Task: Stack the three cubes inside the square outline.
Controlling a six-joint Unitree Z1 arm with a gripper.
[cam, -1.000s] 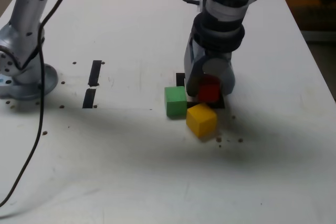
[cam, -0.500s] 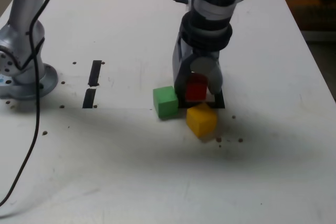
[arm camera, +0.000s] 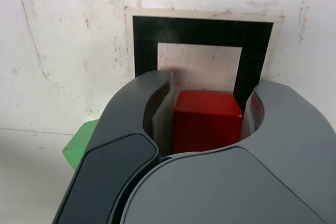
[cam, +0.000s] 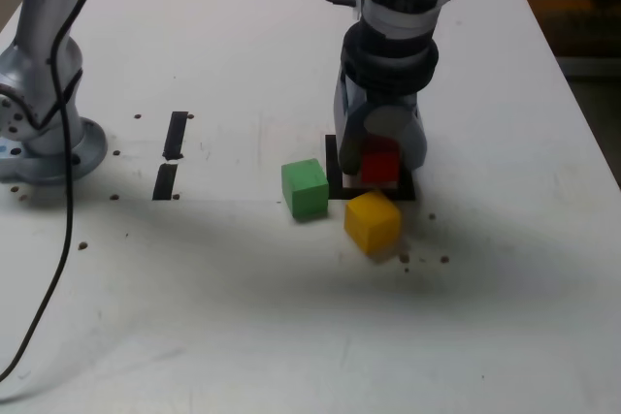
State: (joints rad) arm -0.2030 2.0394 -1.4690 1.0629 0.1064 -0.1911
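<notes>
My gripper (cam: 380, 172) points down at the table and is shut on the red cube (cam: 380, 164), which sits low over the square outline (cam: 335, 170). The wrist view shows the red cube (arm camera: 206, 121) pinched between the two fingers of the gripper (arm camera: 210, 90), at the near part of the black outline (arm camera: 202, 31) with its white inside. In the exterior view the green cube (cam: 306, 188) lies on the table just left of the outline. A corner of the green cube (arm camera: 79, 145) also shows in the wrist view. The yellow cube (cam: 372, 221) lies just in front of the outline, turned at an angle.
Two short black tape strips (cam: 176, 133) (cam: 165, 181) lie to the exterior view's left. The arm's base (cam: 39, 143) stands at the far left, with a black cable (cam: 68, 220) trailing toward the front. The table's right edge (cam: 582, 133) is close.
The gripper swung left with the red cube, then came back right over the outline. The green cube was pushed to the left. The yellow cube has barely moved.
</notes>
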